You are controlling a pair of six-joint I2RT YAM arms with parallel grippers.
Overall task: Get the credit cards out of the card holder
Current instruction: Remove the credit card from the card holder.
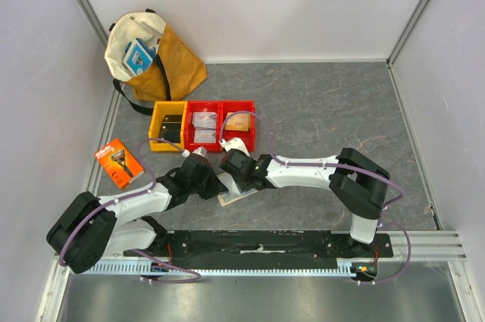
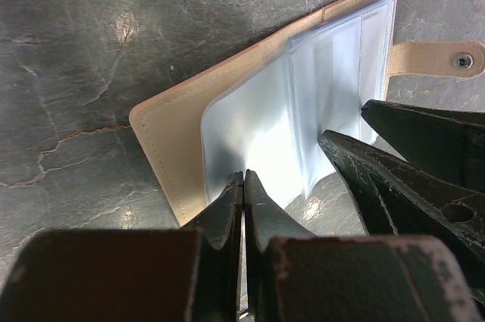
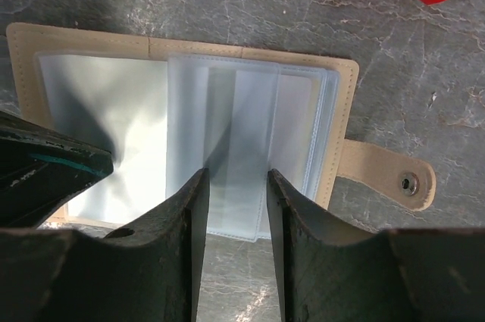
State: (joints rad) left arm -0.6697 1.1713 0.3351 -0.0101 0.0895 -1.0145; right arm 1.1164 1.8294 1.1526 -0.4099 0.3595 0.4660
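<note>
1. The left claw (image 2: 243, 178) is closed, its two tips pressed flat together at the near edge of the card holder's (image 2: 163, 129) left-hand clear sleeve (image 2: 250, 132); whether any plastic is caught between them cannot be told.
2. The right claw (image 3: 235, 186) stands open, its fingers (image 3: 189, 208) parted to either side of the near edge of the stacked sleeves (image 3: 250, 110) on the holder's right half, just beside the left claw.
3. The card holder lies opened flat on the grey stone-patterned table (image 1: 341, 110), tan cover down and its snap tab (image 3: 394, 178) stretched out to the right.
4. The sleeves look pale and cloudy; the credit cards cannot be made out in them.
5. Just beyond the holder sit red bins (image 1: 220, 123) with a yellow bin (image 1: 167, 126) alongside.
6. Left of the holder lies an orange package (image 1: 119, 161); farther back on that side stands a tan and cream bag (image 1: 155, 53).
</note>
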